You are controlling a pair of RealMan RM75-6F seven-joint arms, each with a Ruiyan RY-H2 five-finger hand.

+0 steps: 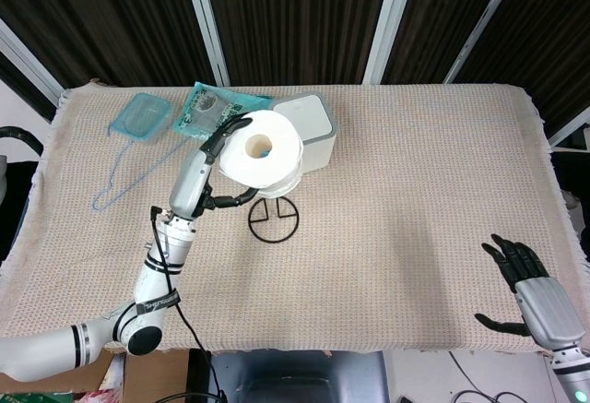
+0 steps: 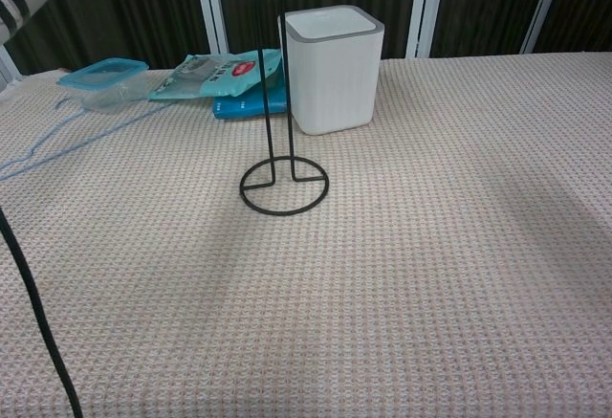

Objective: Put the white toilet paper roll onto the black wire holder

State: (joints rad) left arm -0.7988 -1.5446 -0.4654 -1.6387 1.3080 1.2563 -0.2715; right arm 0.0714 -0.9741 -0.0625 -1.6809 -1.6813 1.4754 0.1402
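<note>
— Dark slatted panels with pale uprights stood behind the table (image 1: 433, 191), and a beige waffle-weave cloth covered it to its frayed edges. Where was the roll?

— Up in the air. The left hand (image 1: 214, 169) clasped the roll (image 1: 263, 149), a fat white cylinder with its core hole facing up, directly above the holder (image 1: 273, 218). From the chest view only the roll's ragged lower rim showed at the top edge, over the thin wire upright; whether the wire tip had entered the core, I could not tell.

— And the holder's shape?

— Black wire: a round ring base flat on the cloth and a tall narrow loop rising from it.

— The right hand (image 1: 530, 294)?

— Near the table's front right corner, dark fingers spread, holding nothing.

— What else lay about?

— A white rounded box (image 2: 334, 67) just behind the holder, a glossy teal packet (image 1: 207, 108), a clear blue-lidded tub (image 1: 139, 115), and a thin blue wire hanger (image 1: 115, 182).
</note>
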